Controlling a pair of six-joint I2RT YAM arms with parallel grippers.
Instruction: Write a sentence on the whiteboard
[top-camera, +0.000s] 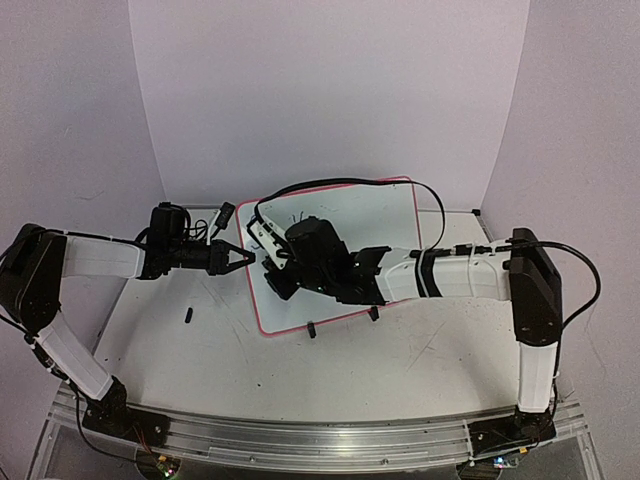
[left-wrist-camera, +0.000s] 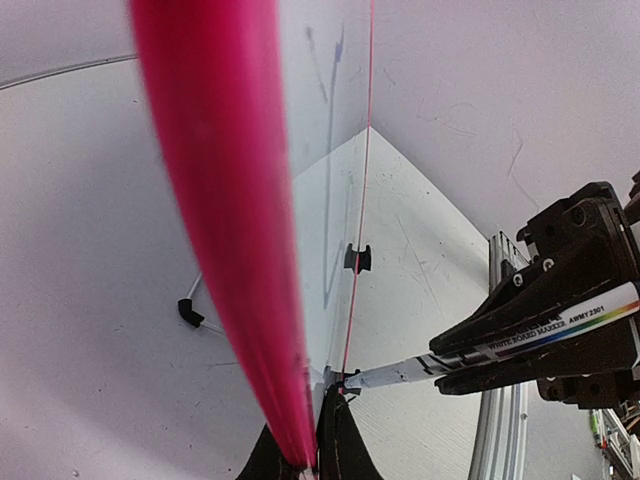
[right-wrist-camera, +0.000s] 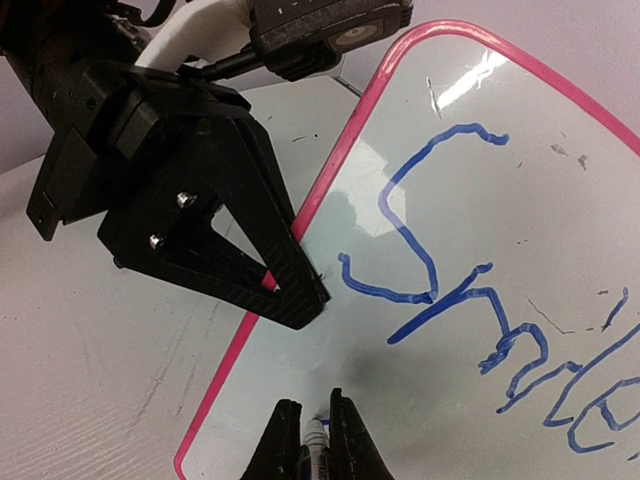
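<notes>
Jaws grip whiteboard (top-camera: 370, 220) and marker (left-wrist-camera: 560, 329) above scuffed table (top-camera: 400, 365), lilac walls (top-camera: 330, 90).

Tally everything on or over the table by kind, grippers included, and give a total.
whiteboard: 1
whiteboard marker: 1
black clip feet: 2
small loose black piece: 1
grippers: 2, the left gripper shut on the whiteboard's frame, the right gripper shut on the whiteboard marker
Total: 7

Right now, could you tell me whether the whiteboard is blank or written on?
Written on: the whiteboard carries blue handwritten strokes across its surface in the right wrist view; they appear to spell 'Smile'.
</notes>
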